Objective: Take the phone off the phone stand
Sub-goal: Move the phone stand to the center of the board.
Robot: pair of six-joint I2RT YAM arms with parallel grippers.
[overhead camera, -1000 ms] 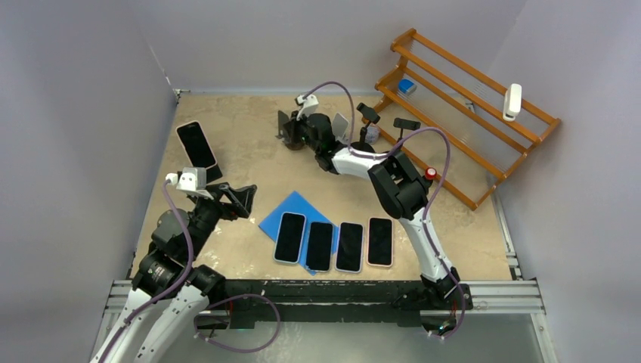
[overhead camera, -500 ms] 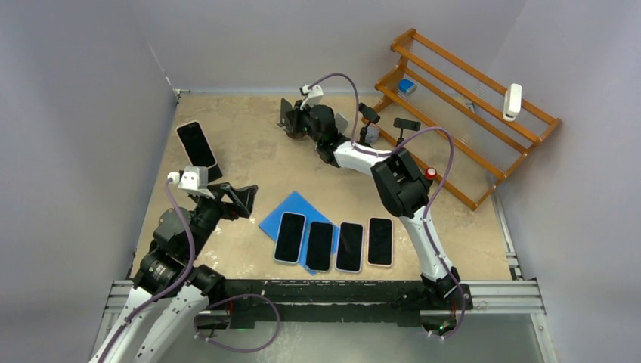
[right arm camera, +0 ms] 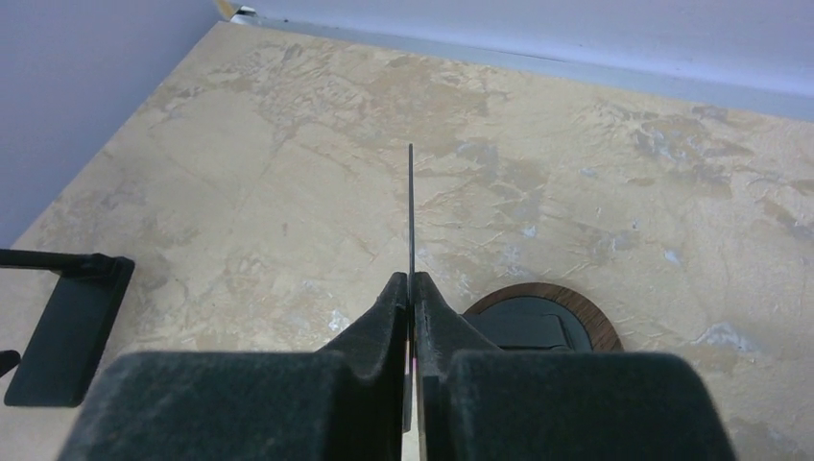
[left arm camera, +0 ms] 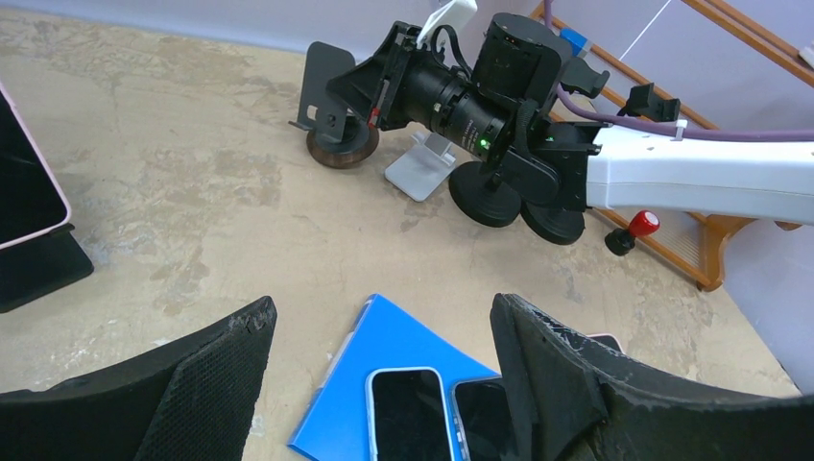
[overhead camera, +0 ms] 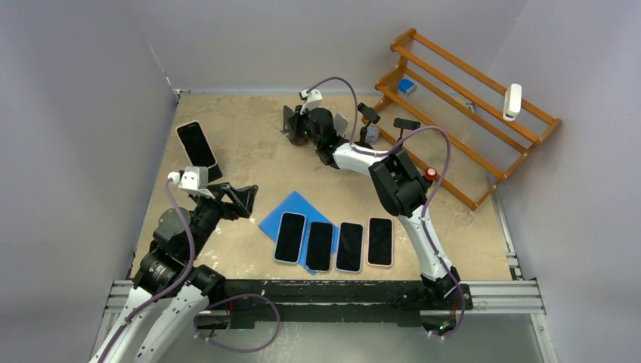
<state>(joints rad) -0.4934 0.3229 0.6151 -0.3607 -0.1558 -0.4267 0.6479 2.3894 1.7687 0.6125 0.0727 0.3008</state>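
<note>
My right gripper (right arm camera: 411,288) has edged toward the back wall, pinched shut on a thin back plate (left arm camera: 324,82) over a round wooden base (right arm camera: 538,317). My left gripper (left arm camera: 381,317) hangs wide open, empty. The phone (overhead camera: 196,145) leans in its phone stand (left arm camera: 38,274) near the left wall.

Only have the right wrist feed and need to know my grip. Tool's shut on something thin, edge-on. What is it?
Observer: The left wrist view shows the right tool clamping a flat black plate, upright above a round wood-rimmed base.
Operator: Phone on it?
Observer: None that I can see. The one phone on a stand leans at the left side of the table.
Operator: Left tool?
Observer: The left tool is open and empty, pointing toward the blue folder.
</note>
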